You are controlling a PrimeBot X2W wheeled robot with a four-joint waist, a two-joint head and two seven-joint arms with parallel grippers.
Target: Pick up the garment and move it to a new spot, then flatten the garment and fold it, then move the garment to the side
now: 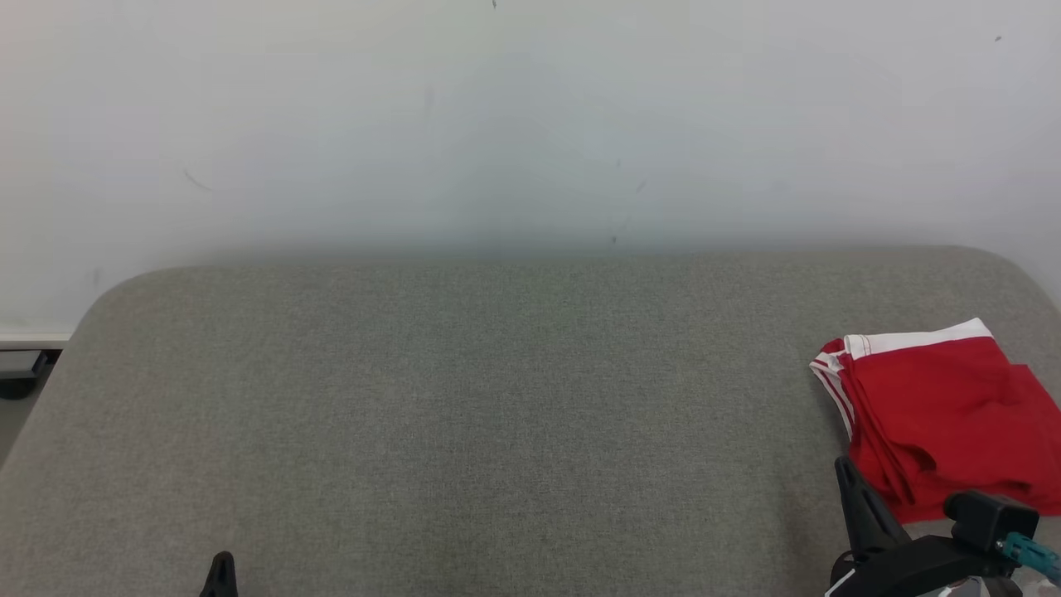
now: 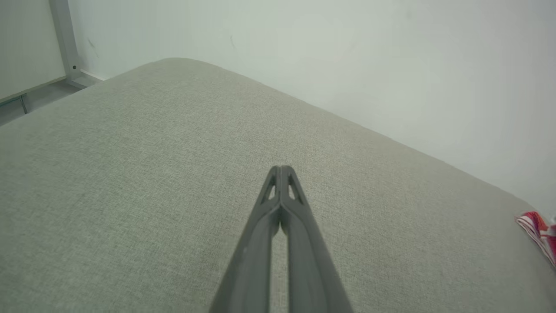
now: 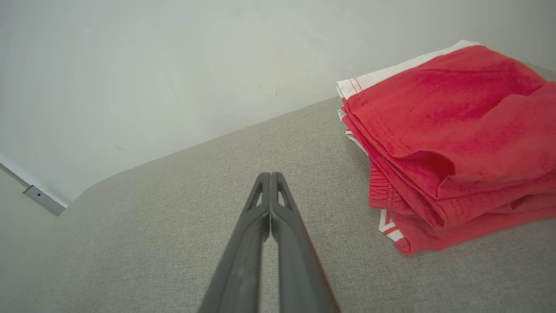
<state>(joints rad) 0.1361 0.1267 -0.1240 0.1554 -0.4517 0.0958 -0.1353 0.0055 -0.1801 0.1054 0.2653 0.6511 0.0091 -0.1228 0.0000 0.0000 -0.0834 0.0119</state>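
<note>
The garment (image 1: 945, 414) is red with white trim and lies folded in a neat stack at the right edge of the grey padded surface (image 1: 497, 414). It also fills the right half of the right wrist view, garment (image 3: 456, 143), and its striped edge peeks in at the far right of the left wrist view, garment (image 2: 538, 232). My right gripper (image 1: 845, 468) sits just left of the stack's near corner, shut and empty; its fingertips meet at right gripper (image 3: 270, 176). My left gripper (image 1: 220, 560) is low at the near left, shut on nothing, tips together at left gripper (image 2: 281, 168).
A plain white wall (image 1: 497, 124) rises behind the padded surface. Floor and a metal frame leg (image 2: 65, 43) show past the surface's left end. The grey fabric stretches bare from the left end across to the garment.
</note>
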